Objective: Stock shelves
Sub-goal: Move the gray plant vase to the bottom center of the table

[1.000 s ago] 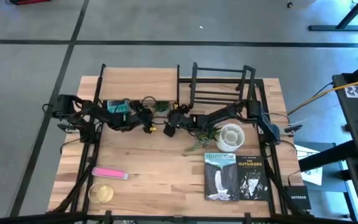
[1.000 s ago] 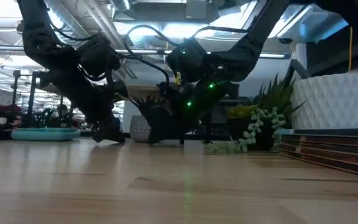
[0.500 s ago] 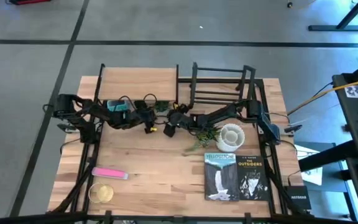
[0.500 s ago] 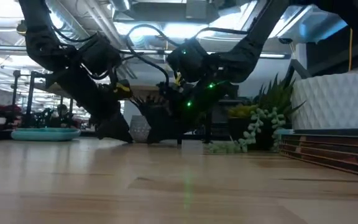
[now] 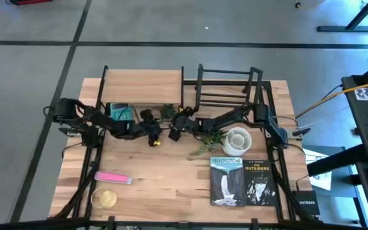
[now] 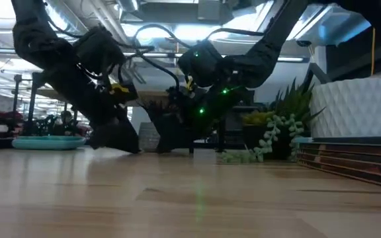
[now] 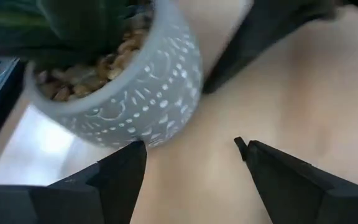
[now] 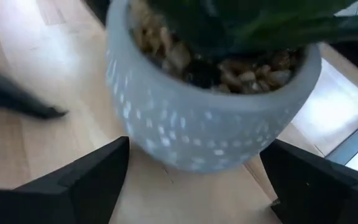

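Both claws flank a small grey dotted plant pot (image 8: 210,118) at the wood-topped shelf's (image 5: 143,86) front edge: left claw (image 7: 188,149) and right claw (image 8: 191,168) gape wide, empty. The black rack (image 5: 227,86) stands beside it.

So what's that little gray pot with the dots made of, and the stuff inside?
The gray pot looks like matte ceramic or concrete, going by its dull surface and pale dot pattern. Inside are small tan pebbles, rough and rounded like real gravel.

Matt grey pot, pale wood

The pot (image 8: 210,118) before the right gripper (image 8: 191,180) looks matt, dimpled ceramic; pebbles (image 8: 229,62) rough; tabletop (image 7: 278,93) smooth wood.
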Available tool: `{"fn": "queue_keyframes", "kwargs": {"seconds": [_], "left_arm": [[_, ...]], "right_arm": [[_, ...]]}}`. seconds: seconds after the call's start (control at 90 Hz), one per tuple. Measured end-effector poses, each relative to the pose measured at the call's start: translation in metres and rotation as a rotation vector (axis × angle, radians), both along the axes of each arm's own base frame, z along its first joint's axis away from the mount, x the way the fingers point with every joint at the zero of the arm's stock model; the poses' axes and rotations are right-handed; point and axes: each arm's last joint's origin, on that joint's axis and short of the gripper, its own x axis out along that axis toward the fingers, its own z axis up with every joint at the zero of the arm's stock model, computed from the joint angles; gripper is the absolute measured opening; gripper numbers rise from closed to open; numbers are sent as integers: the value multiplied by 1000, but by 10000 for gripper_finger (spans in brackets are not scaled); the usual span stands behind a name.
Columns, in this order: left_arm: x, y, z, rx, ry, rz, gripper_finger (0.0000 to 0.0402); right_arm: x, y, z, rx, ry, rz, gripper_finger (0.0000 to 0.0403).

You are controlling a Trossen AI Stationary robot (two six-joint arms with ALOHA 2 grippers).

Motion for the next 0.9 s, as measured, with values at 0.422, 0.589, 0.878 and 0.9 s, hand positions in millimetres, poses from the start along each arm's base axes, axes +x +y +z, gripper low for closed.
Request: {"fn": "queue_keyframes", "kwargs": {"seconds": [0.422,0.589,0.878,0.9], "left_arm": [[-2,-50,5,-99,-66,-133,265],[-8,-68,19,-160,-143,-113,265],[-43,-77,29,-387,-61,82,265],[-46,-76,29,-390,-43,102,265]], "right_arm": [[2,33,8,90,-3,191,342],[0,45,25,147,-2,263,342],[-8,54,27,207,86,331,342],[-7,52,26,205,89,325,342]]}}
